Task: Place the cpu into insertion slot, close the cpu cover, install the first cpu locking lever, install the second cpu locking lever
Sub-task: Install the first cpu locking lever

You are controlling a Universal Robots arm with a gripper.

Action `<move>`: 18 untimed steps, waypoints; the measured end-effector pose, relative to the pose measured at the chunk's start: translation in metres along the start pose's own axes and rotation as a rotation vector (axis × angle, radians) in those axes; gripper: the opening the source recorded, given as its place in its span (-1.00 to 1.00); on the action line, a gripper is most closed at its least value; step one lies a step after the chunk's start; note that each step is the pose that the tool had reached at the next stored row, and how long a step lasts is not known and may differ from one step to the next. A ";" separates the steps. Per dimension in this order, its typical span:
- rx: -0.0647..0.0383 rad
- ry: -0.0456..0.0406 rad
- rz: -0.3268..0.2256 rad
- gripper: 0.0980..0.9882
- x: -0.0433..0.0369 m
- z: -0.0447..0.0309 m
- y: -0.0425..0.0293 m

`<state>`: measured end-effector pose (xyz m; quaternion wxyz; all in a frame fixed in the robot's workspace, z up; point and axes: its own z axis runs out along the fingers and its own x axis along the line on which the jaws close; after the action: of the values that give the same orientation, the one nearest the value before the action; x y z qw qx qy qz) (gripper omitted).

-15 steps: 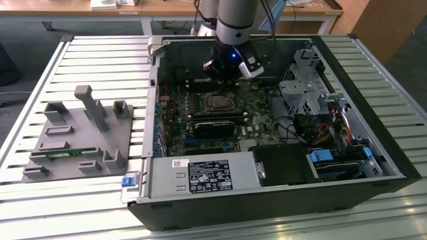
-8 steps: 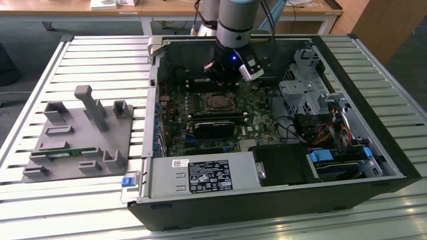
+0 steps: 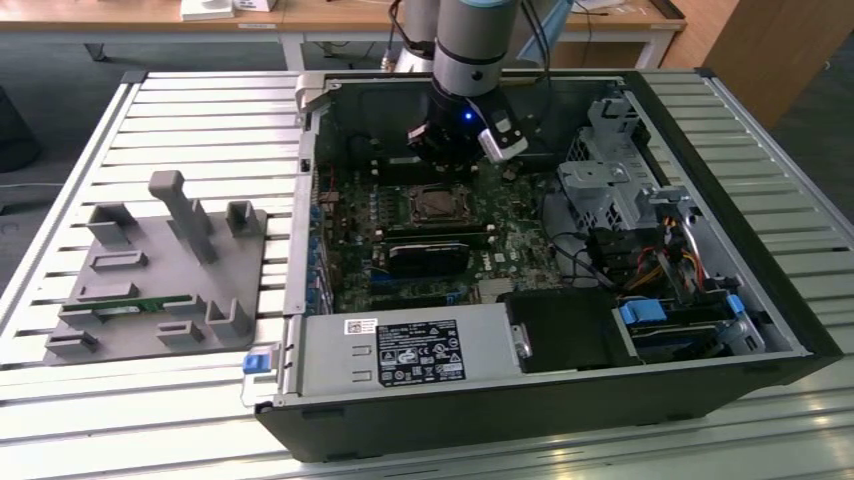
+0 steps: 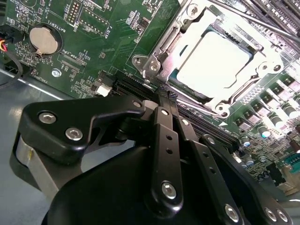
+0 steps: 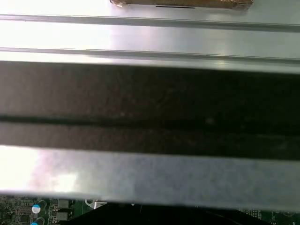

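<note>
Silver-tan chip: the cpu (image 4: 213, 63) lies flat in the insertion slot (image 4: 174, 80), its pale metal top showing through the square window of the frame around it.
Cover: the cpu cover (image 4: 164, 44) lies down over the chip, its silver-grey plate framing the chip on all sides in the second wrist view.
Slot in the exterior view: the insertion slot (image 3: 435, 204) sits near the middle of the green motherboard (image 3: 514, 255), inside the open computer case (image 3: 747, 300).
End effector: the end effector (image 4: 165, 96) hangs just beside the socket, its black fingers (image 4: 165, 126) drawn together to a narrow tip with nothing between them; the tip is close to the cover's near edge, and whether it touches cannot be told.
Arm: in the exterior view the end effector (image 3: 447, 150) is inside the case, above the board and just beyond the socket.
Board detail: a round coin battery (image 4: 44, 39) sits on the board well apart from the socket.
Heatsink: a black heatsink block (image 3: 430, 255) lies on the board just nearer the camera than the socket.
Case surroundings: the case rests on a slatted metal tabletop (image 3: 80, 150); a grey fixture stand (image 3: 154, 270) is at the exterior view's left.
First wrist view: a grey metal case wall (image 5: 150, 173) with a strip of green board below it.
</note>
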<state>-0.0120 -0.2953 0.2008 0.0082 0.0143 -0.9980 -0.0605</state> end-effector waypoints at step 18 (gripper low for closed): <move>0.045 0.0014 0.003 -0.98 -0.0005 0.0027 0.0020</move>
<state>-0.0116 -0.2929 0.1984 0.0087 0.0128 -0.9992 -0.0382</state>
